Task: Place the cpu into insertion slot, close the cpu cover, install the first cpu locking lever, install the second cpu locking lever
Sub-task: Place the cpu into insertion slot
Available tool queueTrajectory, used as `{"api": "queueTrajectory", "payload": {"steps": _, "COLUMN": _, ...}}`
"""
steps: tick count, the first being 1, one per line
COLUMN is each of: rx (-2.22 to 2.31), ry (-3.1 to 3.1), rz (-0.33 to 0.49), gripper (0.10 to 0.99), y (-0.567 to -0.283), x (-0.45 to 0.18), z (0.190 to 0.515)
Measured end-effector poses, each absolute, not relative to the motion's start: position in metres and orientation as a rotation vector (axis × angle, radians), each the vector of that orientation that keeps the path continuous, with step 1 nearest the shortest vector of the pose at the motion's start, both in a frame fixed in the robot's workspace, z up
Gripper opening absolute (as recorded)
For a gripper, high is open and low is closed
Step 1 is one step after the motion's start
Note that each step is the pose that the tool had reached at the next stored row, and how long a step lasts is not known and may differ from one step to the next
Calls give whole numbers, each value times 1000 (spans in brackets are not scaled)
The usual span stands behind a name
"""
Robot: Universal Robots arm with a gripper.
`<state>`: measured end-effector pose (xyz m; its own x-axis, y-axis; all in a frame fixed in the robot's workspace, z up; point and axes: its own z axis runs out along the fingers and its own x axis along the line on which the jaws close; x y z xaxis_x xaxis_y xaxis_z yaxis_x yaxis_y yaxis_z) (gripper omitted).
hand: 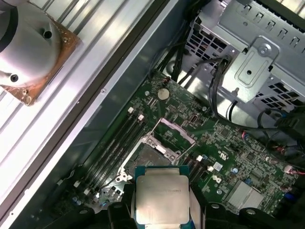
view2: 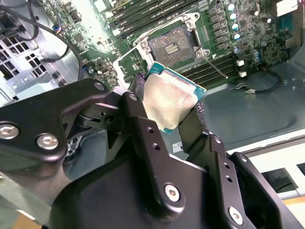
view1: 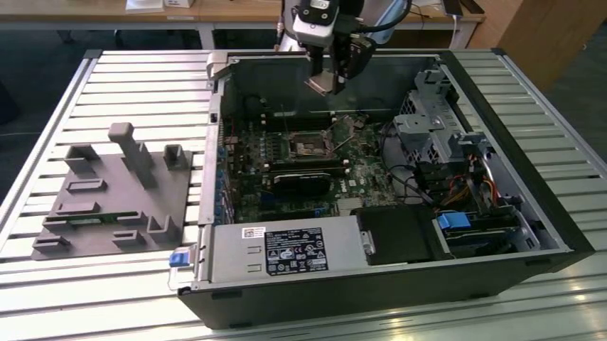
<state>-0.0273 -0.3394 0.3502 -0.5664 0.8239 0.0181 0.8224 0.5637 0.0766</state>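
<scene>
Above the open computer case (view1: 379, 302), near its far wall, the claw (view1: 328, 84) is hanging over the motherboard (view1: 284, 177) and gripping the cpu (view2: 174, 98). Its fingers (view2: 143, 124) are pressing on opposite edges of the chip, so the claw is closed on it. In both wrist views the chip's dull metal top is facing the cameras, so the underside is presumably facing the board; whether it is level I cannot tell. Judged reason for the hold: an edge grip is keeping the pads off the contact face and leaving the underside free to seat. The chip is touching nothing but the fingers and is sitting well clear of the board. Below and ahead of the claw the insertion slot (view2: 172, 45) is lying bare, its dark contact field showing and nothing in it. The cpu cover (view2: 127, 64) is standing raised off the slot along one edge, which I judge is leaving the recess accessible. A thin lever rod (view2: 214, 67) is lying just beside the slot, not latched as far as I can tell. Case contents: the board is carrying memory slots (view2: 143, 16) alongside the insertion slot. A drive cage (view1: 427, 131) with cable bundles is sitting to one side of the claw. The power supply box (view1: 284, 252) is occupying the end of the case farthest from the claw. Outside the case, well apart from the claw, a grey holder block (view1: 114, 192) is resting on the slatted table (view1: 142, 78); whether its pockets are holding anything I cannot tell.
</scene>
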Motion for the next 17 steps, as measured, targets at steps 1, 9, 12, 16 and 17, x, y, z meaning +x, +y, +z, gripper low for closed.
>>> {"api": "queueTrajectory", "payload": {"steps": 1, "rx": 1463, "ry": 2756, "rz": 117, "gripper": 537, "y": -339, "x": -27, "z": 349}}
{"api": "queueTrajectory", "payload": {"steps": 9, "rx": 1583, "ry": 2689, "rz": 103, "gripper": 537, "y": -339, "x": -27, "z": 341}}
{"api": "queueTrajectory", "payload": {"steps": 12, "rx": 1635, "ry": 2656, "rz": 100, "gripper": 537, "y": -339, "x": -27, "z": 338}}
{"api": "queueTrajectory", "payload": {"steps": 16, "rx": 1702, "ry": 2610, "rz": 97, "gripper": 537, "y": -339, "x": -28, "z": 334}}
{"api": "queueTrajectory", "payload": {"steps": 17, "rx": 1719, "ry": 2599, "rz": 96, "gripper": 537, "y": -339, "x": -28, "z": 334}}
